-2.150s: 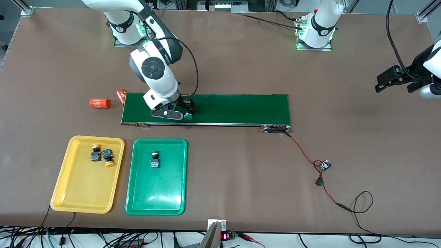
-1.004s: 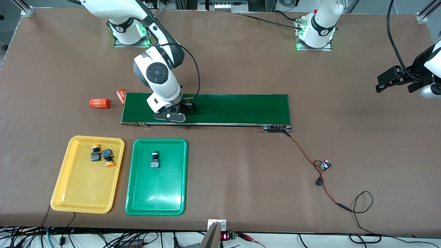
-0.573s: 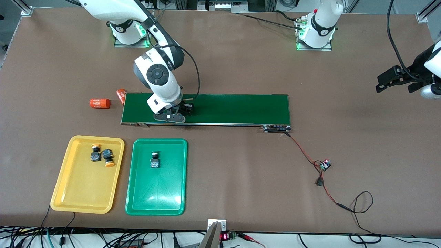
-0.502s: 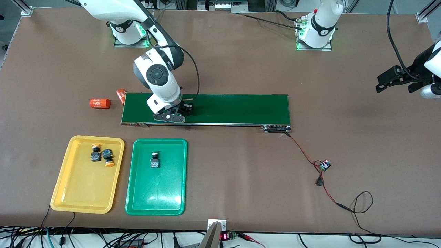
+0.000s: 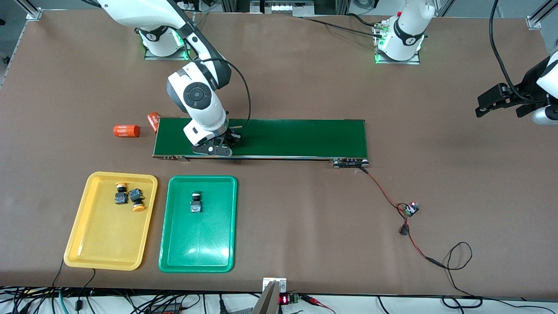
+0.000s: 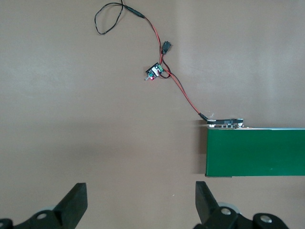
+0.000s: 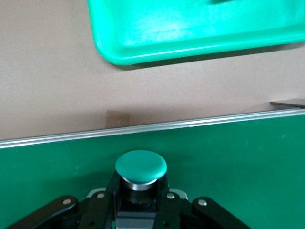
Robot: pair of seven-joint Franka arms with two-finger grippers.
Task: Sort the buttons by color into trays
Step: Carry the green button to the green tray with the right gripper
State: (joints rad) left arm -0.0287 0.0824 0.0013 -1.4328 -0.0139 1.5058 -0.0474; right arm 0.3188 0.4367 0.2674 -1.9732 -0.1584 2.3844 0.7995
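The last green button [image 7: 141,167] is clamped in the right gripper [image 5: 222,145] on the belt [image 5: 296,137], to be lifted next to the green tray [image 5: 198,253]; the left gripper [image 6: 140,207] waits wide.

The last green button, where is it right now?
The green button sits on the dark green belt, near the right arm's end, gripped by the right gripper, with the green tray nearer the camera.

A robotics lab: two white robot arms [image 5: 198,93] bolted to a brown surface [image 5: 305,209], a small green conveyor belt [image 5: 283,137], loose wiring [image 5: 418,250] and aluminium framing.
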